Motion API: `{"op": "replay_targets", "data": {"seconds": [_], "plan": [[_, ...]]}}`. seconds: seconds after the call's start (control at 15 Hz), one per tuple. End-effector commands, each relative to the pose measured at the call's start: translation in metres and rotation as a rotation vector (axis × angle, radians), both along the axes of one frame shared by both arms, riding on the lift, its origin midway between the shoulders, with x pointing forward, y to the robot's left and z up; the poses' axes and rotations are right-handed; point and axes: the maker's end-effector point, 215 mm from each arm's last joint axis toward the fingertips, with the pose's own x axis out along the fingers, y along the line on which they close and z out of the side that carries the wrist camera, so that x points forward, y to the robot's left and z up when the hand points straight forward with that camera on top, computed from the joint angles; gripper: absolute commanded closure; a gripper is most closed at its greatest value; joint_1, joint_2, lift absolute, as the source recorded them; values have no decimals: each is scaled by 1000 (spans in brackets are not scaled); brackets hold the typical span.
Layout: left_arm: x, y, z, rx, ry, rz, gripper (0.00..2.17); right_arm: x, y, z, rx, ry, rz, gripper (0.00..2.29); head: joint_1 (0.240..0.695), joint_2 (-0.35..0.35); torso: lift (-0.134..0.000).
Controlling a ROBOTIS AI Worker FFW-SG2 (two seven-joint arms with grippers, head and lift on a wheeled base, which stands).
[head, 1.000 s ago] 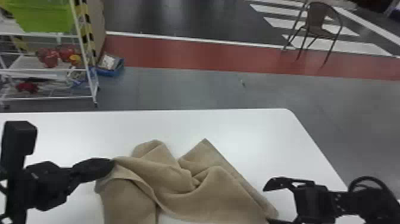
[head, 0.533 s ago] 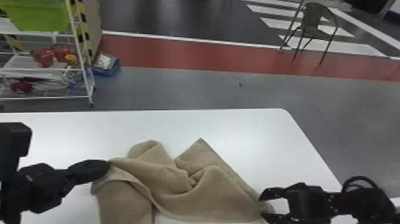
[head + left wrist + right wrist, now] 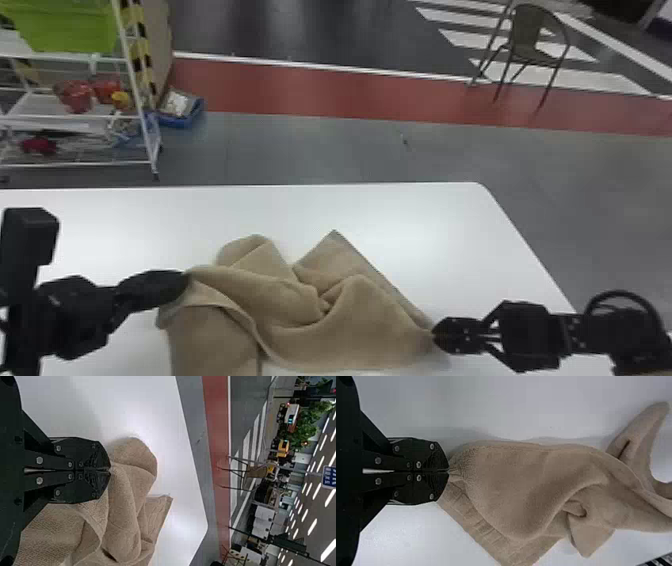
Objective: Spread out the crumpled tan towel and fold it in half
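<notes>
- Finally, right gripper (image 3: 436, 336) went from open to clamped on towel (image 3: 370, 325).
- Left gripper (image 3: 109, 470) pinched it too.
- So spreading looked ready to start.

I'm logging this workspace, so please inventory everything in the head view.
crumpled tan cloth towel: one, tan, on the table between the grippers
smooth-topped table: one, white, foreground
metal rack: one, white, beyond the table, left
plastic bin: one, green, on the rack
small objects: several, mostly red, on the rack
shallow box: one, blue, floor beside the rack
chair: one, dark, far right
floor band: one, red, beyond the table
left gripper, right gripper: two, black, shut on the towel
</notes>
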Motion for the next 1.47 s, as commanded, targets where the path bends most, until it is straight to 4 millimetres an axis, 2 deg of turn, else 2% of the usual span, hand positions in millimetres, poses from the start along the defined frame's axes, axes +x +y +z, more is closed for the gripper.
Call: {"op": "replay_targets", "data": {"seconds": [0.0, 0.13, 0.2, 0.27, 0.33, 0.4, 0.47, 0.53, 0.6, 0.67, 0.93, 1.07, 1.2, 1.4], "plan": [[0, -2, 1, -2, -2, -1, 2020, 30, -17, 52, 229, -42, -161, 2196, 695, -222, -121], [0, -4, 3, -4, -4, -6, 2020, 68, -52, 118, 510, -57, -376, 2196, 695, -232, -121], [-1, -7, 3, -4, -2, -10, 2013, 82, -64, 142, 599, -64, -445, 2196, 695, -245, -121], [-2, -12, 2, -3, -1, -20, 2010, 93, -71, 157, 675, -66, -498, 2196, 695, -257, -121], [-2, -16, 1, 1, 1, -28, 2010, 102, -72, 168, 733, -60, -534, 2196, 695, -270, -121], [-1, -23, -3, 13, 7, -41, 2007, 105, -66, 164, 737, -44, -537, 2196, 695, -280, -121], [0, -31, -10, 26, 18, -59, 1835, 106, -60, 153, 711, -33, -541, 2196, 695, -294, -121], [1, -43, -16, 32, 30, -81, 1490, 105, -55, 138, 676, -9, -547, 2196, 695, -296, -121], [1, -48, -25, 58, 39, -80, 488, 105, -49, 125, 661, 19, -553, 2196, 695, -297, -121], [0, -50, -31, 84, 39, -62, -2, 106, -52, 121, 673, 44, -584, 2196, 695, -301, -121], [-15, -39, -25, 93, 23, -35, 33, 110, -73, 129, 767, 102, -709, 2192, 695, -314, -121], [-16, -23, -17, 84, 10, -1, 36, 112, -80, 133, 845, 162, -791, 2196, 695, -324, -121], [-28, -26, -14, 73, 12, -16, 36, 106, -71, 129, 928, 269, -862, 2196, 695, -321, -121], [-53, -49, -17, 51, 49, -62, 83, 104, -49, 141, 969, 288, -842, 2192, 695, -320, -121]]}}
